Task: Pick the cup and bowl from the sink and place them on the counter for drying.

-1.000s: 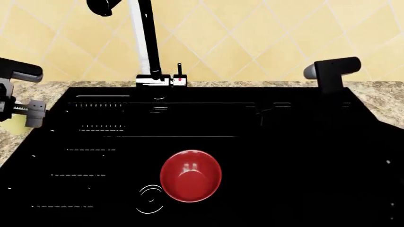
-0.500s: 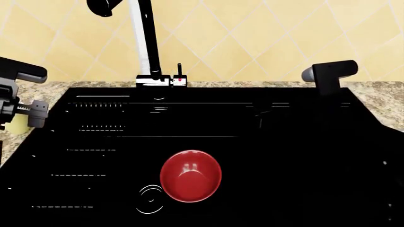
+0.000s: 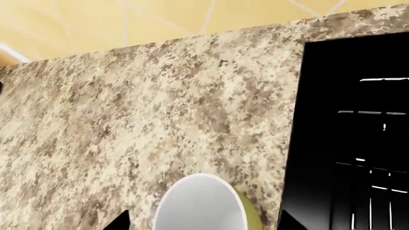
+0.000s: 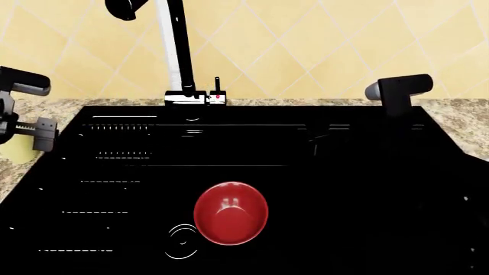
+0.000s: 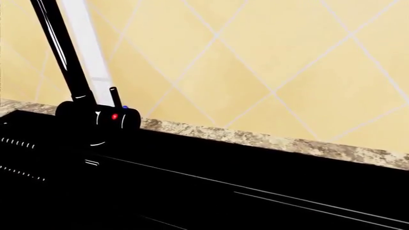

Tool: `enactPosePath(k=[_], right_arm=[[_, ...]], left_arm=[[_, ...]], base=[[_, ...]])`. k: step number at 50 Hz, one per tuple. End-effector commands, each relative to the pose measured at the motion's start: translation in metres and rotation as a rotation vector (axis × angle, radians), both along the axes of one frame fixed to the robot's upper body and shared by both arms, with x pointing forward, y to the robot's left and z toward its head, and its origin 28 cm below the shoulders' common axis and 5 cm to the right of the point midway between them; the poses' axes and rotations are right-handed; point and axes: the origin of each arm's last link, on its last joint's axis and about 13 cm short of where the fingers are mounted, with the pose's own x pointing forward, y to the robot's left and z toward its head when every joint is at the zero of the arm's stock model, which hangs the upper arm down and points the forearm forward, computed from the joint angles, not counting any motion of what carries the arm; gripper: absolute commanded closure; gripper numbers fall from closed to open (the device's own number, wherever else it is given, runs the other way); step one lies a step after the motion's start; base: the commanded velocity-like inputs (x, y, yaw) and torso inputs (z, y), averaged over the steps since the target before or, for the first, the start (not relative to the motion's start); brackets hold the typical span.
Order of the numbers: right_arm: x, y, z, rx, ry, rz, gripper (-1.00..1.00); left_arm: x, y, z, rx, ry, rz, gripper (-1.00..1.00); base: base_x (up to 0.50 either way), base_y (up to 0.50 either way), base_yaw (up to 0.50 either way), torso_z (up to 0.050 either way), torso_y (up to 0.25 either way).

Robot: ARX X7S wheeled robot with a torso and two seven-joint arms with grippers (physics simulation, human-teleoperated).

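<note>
The pale yellow cup [image 3: 198,206] stands upright on the speckled counter [image 3: 160,110] just beside the black sink [image 3: 357,143]. My left gripper [image 3: 203,223] is open around it, and granite shows between each black fingertip and the cup wall. In the head view the left gripper [image 4: 31,137] is at the far left, with the cup [image 4: 17,153] partly hidden behind it. The red bowl [image 4: 231,213] lies in the sink [image 4: 344,189] near the front. My right arm [image 4: 399,89] hangs over the sink's back right; its fingers are lost against the black.
The tall faucet [image 4: 180,51] stands at the back middle of the sink and also shows in the right wrist view [image 5: 70,62]. A round drain ring [image 4: 182,240] lies just left of the bowl. The counter [image 4: 466,120] runs along the back and right. The yellow tiled wall is behind.
My left arm has risen slightly and shifted a little to the left. The cup stays on the counter. The bowl and the right arm have hardly moved.
</note>
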Motion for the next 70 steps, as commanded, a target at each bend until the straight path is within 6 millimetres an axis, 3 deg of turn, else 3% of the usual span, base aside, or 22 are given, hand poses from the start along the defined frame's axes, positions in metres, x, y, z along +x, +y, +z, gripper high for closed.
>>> enactPosePath(k=[1, 21, 38, 43, 46, 57, 70], right_arm=[[-0.001, 0.0, -0.001, 0.006, -0.004, 0.0, -1.0], [0.0, 0.0, -0.001, 0.014, -0.019, 0.005, -1.0], [-0.005, 0.0, 0.002, 0.014, -0.027, 0.002, -1.0], [-0.004, -0.001, 0.007, 0.012, -0.043, 0.002, -1.0], [-0.004, 0.0, 0.01, 0.006, -0.046, 0.008, -1.0], [-0.002, 0.001, 0.014, 0.002, -0.052, 0.017, -1.0], [-0.021, -0.011, 0.037, -0.006, -0.1, -0.051, -1.0]], left_arm=[[-0.002, -0.003, 0.021, -0.013, -0.054, -0.045, -1.0], [-0.027, -0.033, 0.045, -0.025, -0.179, -0.18, -1.0], [-0.044, -0.088, 0.076, -0.035, -0.285, -0.413, -1.0], [-0.045, -0.099, 0.075, -0.045, -0.278, -0.468, -1.0], [-0.046, -0.117, 0.065, -0.05, -0.261, -0.515, -1.0], [-0.052, -0.136, 0.042, -0.061, -0.228, -0.616, -1.0], [-0.066, -0.163, 0.029, -0.039, -0.203, -0.747, -1.0]], base=[[0.0, 0.0, 0.0, 0.0, 0.0], [0.0, 0.0, 0.0, 0.0, 0.0], [0.0, 0.0, 0.0, 0.0, 0.0], [0.0, 0.0, 0.0, 0.0, 0.0], [0.0, 0.0, 0.0, 0.0, 0.0], [0.0, 0.0, 0.0, 0.0, 0.0], [0.0, 0.0, 0.0, 0.0, 0.0]])
